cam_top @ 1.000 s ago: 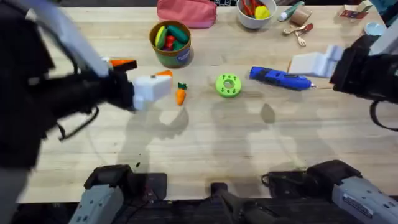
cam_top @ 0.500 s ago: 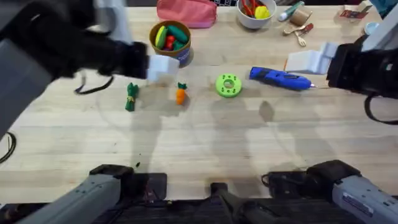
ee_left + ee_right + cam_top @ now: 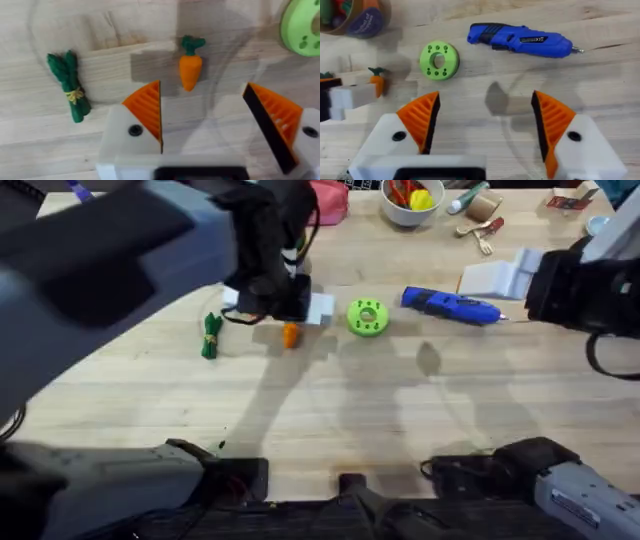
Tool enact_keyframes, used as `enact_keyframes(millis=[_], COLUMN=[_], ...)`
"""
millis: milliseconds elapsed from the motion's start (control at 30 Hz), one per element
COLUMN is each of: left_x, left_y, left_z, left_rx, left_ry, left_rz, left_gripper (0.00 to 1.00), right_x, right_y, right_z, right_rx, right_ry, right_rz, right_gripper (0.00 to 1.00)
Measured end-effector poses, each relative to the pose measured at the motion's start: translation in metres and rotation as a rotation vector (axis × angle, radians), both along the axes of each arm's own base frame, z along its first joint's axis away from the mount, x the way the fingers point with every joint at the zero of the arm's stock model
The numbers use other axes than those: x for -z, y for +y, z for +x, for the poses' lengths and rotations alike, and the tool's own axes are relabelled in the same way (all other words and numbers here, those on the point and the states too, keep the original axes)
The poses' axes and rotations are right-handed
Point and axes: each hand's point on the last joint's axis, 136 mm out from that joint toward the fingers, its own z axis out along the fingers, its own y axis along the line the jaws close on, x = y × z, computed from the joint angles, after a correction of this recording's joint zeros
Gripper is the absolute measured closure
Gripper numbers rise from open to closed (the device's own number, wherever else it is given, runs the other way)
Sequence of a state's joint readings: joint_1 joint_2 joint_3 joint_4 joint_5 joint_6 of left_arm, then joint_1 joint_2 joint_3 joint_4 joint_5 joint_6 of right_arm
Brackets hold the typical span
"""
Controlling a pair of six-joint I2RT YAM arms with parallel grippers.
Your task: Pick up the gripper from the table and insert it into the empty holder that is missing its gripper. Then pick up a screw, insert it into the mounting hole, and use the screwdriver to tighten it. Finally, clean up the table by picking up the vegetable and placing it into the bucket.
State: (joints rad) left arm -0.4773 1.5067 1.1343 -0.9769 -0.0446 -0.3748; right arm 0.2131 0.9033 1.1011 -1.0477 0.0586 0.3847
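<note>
The vegetable, a tiny orange carrot, lies on the table left of the green disc. My left gripper hovers open just above it, with the carrot ahead of its orange ribbed pads. Right of the disc lies the blue screwdriver. Above that side my right gripper hangs open and holds nothing. The bucket is behind the left arm in the overhead view. The loose gripper piece and the screw are out of view.
A green leafy toy bundle lies left of the carrot. At the back edge stand a white bowl of toy food, a pink pouch and small utensils. The left arm looms large over the left half.
The left arm swung up and rightward, carrying its gripper from the left side to just over the carrot. The green bundle came into view. The right arm stayed put.
</note>
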Motion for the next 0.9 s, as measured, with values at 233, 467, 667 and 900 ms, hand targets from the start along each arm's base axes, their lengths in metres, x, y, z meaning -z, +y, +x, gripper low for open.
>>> enact_keyframes(millis=[233,467,667,900], left_x=[0.044,0.069,0.069,0.068], left_y=[-0.004,0.000,0.002,0.000], left_z=[-0.001,-0.004,0.000,0.004], left_rx=[-0.035,-0.059,-0.077,-0.076], left_ry=[0.128,0.206,0.203,0.186], left_rz=[0.037,0.058,0.047,0.034], left_gripper=[0.008,0.096,0.736,0.973], right_x=[0.000,0.000,0.000,0.001], right_y=[0.000,0.000,0.000,0.000], right_z=[0.000,0.000,0.000,-0.001], right_rx=[0.000,0.000,0.000,0.000], right_ry=[0.001,0.001,0.002,0.004], right_rz=[0.000,-0.001,-0.001,-0.001], right_gripper=[0.007,0.008,0.008,0.007])
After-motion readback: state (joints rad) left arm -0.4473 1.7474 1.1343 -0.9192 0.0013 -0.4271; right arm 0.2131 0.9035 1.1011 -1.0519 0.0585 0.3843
